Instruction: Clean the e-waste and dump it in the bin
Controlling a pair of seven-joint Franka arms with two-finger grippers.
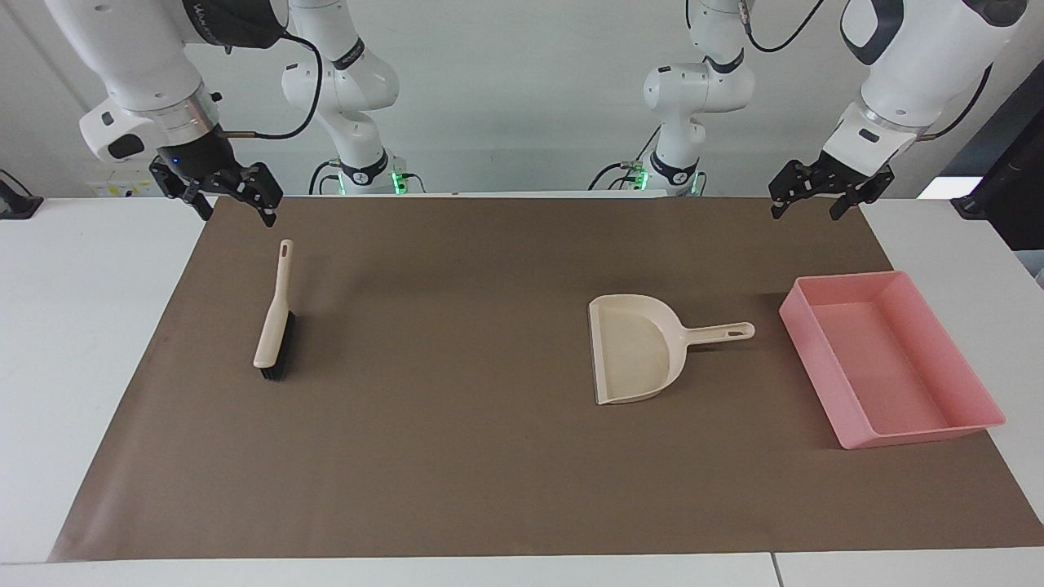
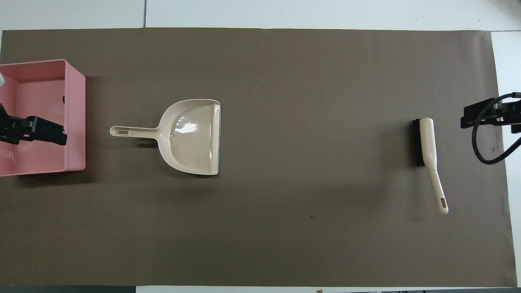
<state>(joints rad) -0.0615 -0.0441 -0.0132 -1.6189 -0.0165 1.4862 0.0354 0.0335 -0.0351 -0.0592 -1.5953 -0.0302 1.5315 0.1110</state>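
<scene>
Currently my left gripper (image 1: 806, 211) and right gripper (image 1: 238, 212) both gape wide, holding nothing; no legible writing.

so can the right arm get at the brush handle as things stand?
Probably yes. The right tool hangs open and empty above the mat's edge, off to the side of the brush's bristle head. The brush lies alone, handle toward the robots, with nothing over or beside it; the dustpan is well off toward the left arm's end.

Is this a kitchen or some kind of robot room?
Probably a robot lab, not a kitchen: four white arms stand at a table with a brown mat, where a brush, a dustpan and a pink bin are laid out for practice.
</scene>
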